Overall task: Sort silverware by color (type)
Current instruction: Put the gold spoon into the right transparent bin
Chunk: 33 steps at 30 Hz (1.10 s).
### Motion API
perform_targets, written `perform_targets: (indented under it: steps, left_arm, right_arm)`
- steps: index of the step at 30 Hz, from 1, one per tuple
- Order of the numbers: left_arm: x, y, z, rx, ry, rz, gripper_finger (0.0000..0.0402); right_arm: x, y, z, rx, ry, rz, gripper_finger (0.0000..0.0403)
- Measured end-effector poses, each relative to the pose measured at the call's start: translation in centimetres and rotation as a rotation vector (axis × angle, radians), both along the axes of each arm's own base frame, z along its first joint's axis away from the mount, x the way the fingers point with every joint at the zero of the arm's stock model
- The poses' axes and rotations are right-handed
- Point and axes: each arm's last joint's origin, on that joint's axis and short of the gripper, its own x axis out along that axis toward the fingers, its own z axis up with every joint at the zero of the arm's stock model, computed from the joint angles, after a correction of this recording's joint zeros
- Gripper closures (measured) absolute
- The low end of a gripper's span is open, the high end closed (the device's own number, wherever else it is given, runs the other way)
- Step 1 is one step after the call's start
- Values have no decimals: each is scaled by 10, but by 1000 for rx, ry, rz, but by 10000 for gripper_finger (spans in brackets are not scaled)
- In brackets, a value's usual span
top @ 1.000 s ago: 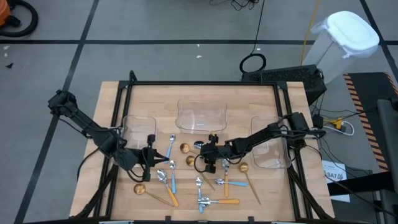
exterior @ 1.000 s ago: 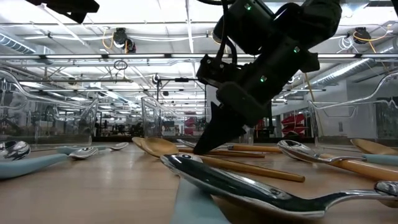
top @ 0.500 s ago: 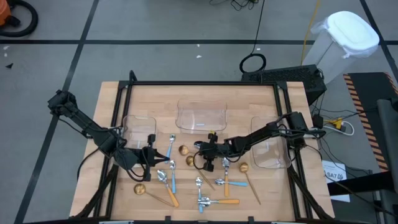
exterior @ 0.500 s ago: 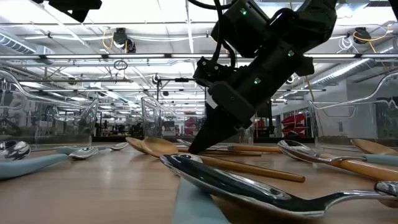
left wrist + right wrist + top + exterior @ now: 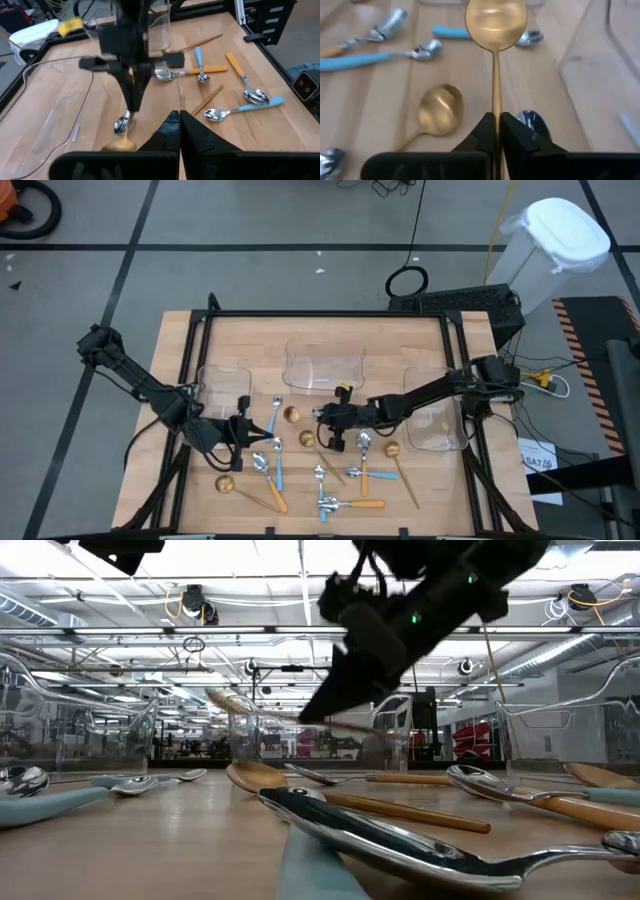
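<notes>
My right gripper (image 5: 495, 122) is pinching the handle of a gold spoon (image 5: 495, 22), now lifted clear of the table (image 5: 420, 340) instead of resting on it. It is hanging mid-table, at nine o'clock from the right-hand clear tray (image 5: 440, 442). My left gripper (image 5: 177, 131) is waiting pressed together.

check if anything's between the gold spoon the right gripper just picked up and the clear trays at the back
Nothing visible blocks it. The right gripper is shut on the gold spoon, which hangs clear of the table in the low view. Between it and the middle tray the high view shows only bare wood; the other spoons lie lower down.
</notes>
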Motion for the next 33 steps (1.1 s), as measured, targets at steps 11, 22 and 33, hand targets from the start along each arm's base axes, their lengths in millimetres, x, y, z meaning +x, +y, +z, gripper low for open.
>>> perform_targets:
  steps: [11,22,33]
  left_arm:
    - [0,0,0,0,-2,-1,401]
    - [1,-1,2,-18,-23,0,401]
    - [1,-1,2,-21,-22,2,401]
  right_arm:
    - [-38,31,52,-183,-31,-66,391]
    - [-63,61,72,-430,-82,-130,392]
    - [-64,63,73,-454,-83,-130,392]
